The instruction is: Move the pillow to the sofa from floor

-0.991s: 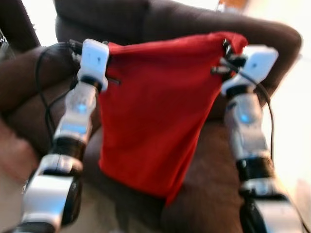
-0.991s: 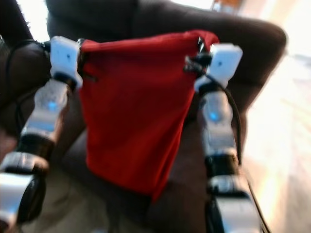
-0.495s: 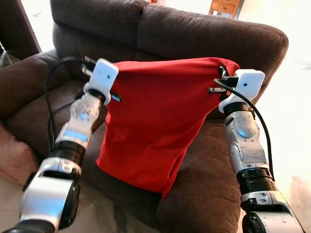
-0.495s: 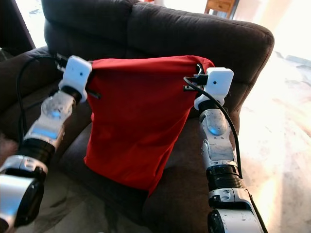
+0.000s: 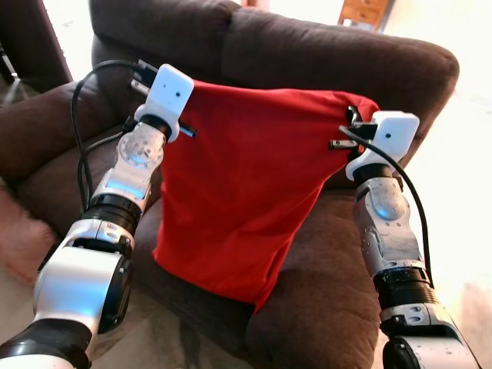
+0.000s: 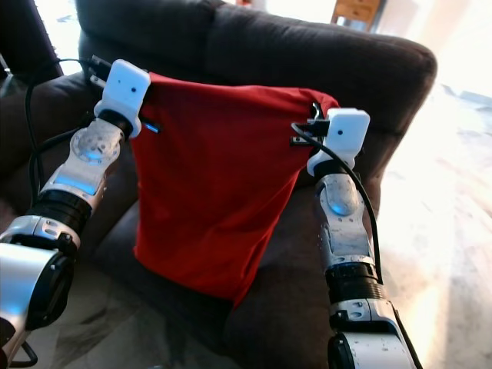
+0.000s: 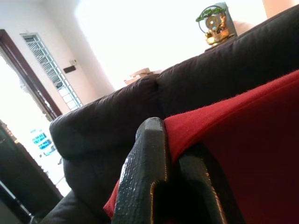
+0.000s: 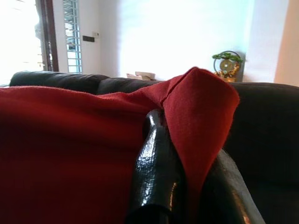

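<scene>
pillow: red fabric pillow, held up in the air between the two claws, hanging down from its top edge; lower corner dangles over the front of the sofa seat, not resting flat on it.
left claw: left claw clenched on the pillow's upper corner on the robot's left; in the left wrist view red fabric is pinched between the two black fingers. Raised a bit higher than the right claw, so the pillow's top edge slopes down toward the right claw.
right claw: right claw clenched on the opposite upper corner; in the right wrist view the red corner folds over and sits between the fingers.
arms: left arm and right arm both stretched forward, one on each side of the pillow, white wrist housings level with the pillow's top edge.
sofa: dark brown sofa directly beyond and below both claws; backrest behind the pillow, seat cushion under it, armrest beside the left arm.
floor: pale floor on the far side of the right claw, past the sofa; brightly lit.
cables: black cable loops off the left wrist; another runs down the right forearm.
background: small green and gold ornament behind the sofa back, beyond the right claw; barred window on the wall further off.
</scene>
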{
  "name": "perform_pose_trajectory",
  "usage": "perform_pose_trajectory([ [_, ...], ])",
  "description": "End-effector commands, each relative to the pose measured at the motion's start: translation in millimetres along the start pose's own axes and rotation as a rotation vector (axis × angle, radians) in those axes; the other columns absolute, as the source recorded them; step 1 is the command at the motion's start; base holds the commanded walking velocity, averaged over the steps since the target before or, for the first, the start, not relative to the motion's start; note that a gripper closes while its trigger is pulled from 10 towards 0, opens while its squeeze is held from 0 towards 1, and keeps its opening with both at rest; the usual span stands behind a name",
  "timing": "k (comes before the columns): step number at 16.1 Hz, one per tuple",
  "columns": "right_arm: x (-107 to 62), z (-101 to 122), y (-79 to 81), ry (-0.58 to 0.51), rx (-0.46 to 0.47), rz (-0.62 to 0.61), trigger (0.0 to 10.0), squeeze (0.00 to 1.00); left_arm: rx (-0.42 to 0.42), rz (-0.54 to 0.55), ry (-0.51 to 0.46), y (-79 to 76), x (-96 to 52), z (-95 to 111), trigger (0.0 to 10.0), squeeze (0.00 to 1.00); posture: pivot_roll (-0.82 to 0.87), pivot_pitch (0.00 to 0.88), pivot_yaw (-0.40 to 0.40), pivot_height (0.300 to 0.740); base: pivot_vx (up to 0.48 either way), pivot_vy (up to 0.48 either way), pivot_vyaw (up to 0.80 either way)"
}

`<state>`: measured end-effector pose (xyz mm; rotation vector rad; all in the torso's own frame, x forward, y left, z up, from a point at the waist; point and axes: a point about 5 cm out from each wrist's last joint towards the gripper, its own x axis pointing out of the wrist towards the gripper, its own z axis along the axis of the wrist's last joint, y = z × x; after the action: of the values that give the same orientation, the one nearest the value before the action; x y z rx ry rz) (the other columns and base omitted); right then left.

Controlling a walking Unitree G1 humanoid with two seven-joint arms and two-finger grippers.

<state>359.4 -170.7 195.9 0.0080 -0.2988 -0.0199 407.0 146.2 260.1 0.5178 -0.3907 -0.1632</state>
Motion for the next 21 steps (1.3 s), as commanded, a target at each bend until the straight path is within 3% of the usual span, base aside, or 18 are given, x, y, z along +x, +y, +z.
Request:
perform_pose_trajectory([
  [1, -2.5, 3, -11.1, -0.021, 0.009, -0.055, 10.0, 0.0, 0.003, 0.033, -0.031, 5.5, 6.4, 10, 10.0, 0.0, 0.07, 0.0, -0.047, 0.74, 0.0, 0.0, 0.0],
  [9, -3.9, -5, -9.3, 0.015, 0.01, -0.058, 10.0, 0.0, 0.0, 0.039, -0.003, 5.2, 6.5, 4, 10.0, 0.0, 0.07, 0.0, -0.046, 0.74, 0.134, 0.0, 0.0],
  [13, -12.2, -21, -12.2, 0.071, 0.018, -0.075, 10.0, 0.0, -0.116, -0.036, 0.098, -17.8, -12.5, -30, 10.0, 0.0, 0.06, 0.0, -0.043, 0.74, 0.0, 0.0, 0.0],
  [15, -15.1, -23, -13.4, 0.075, 0.02, -0.078, 10.0, 0.0, -0.13, -0.055, 0.156, -25.3, -27.5, -50, 10.0, 0.0, 0.06, 0.0, -0.044, 0.74, 0.0, 0.0, 0.0],
  [16, -15.4, -23, -13.4, 0.076, 0.018, -0.078, 10.0, 0.0, -0.133, -0.057, 0.164, -26.7, -30.8, -54, 10.0, 0.73, 0.06, 0.0, -0.044, 0.74, 0.0, 0.0, 0.0],
  [17, -15.4, -23, -13.6, 0.076, 0.018, -0.078, 10.0, 0.0, -0.138, -0.059, 0.167, -27.8, -32.8, -56, 10.0, 1.0, 0.06, 0.0, -0.045, 0.74, 0.0, 0.0, 0.0],
  [21, -14.9, -23, -14.1, 0.076, 0.015, -0.078, 10.0, 0.0, -0.14, -0.04, 0.156, -25.6, -34.3, -56, 10.0, 1.0, 0.06, 0.001, -0.049, 0.74, 0.0, 0.0, 0.0],
])
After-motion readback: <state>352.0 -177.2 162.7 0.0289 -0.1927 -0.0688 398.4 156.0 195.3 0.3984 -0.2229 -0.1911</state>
